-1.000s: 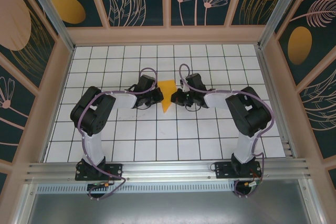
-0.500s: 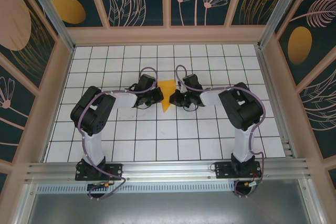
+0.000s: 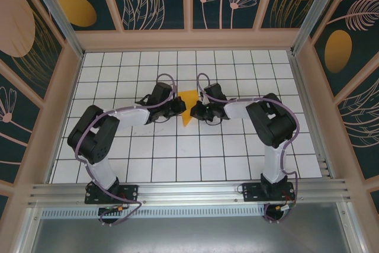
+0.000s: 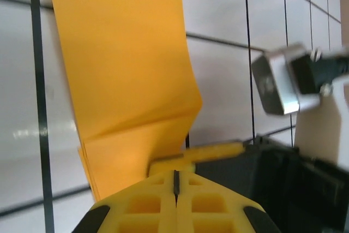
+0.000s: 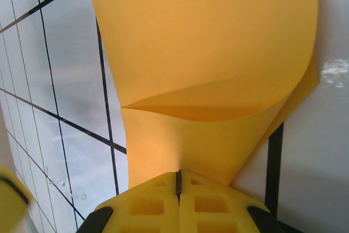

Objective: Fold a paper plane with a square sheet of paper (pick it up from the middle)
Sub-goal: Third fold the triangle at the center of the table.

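Starting from the left, the left hand [image 3: 178, 106] is clenched and raised over the left edge of the sheet of paper [image 3: 188, 109], though its wrist view does not settle whether it truly pinches that edge. The sheet, an orange wedge pointing toward the near side, sits at mid-table between the two hands. The right hand [image 3: 195, 111] is clenched on the sheet's right side, with the layers running into its fingertips. There the layers bulge apart rather than lying flat, so a press or crease from here would likely land crooked. Pulling the hands apart could tear so thin a sheet or slip it free. Pushing them together could buckle it or knock the fingertips together, since they are very near each other. Room is generous: bare table [image 3: 177, 164] opens near, far, left and right, and the side walls [image 3: 56, 122] stand well apart from both arms.
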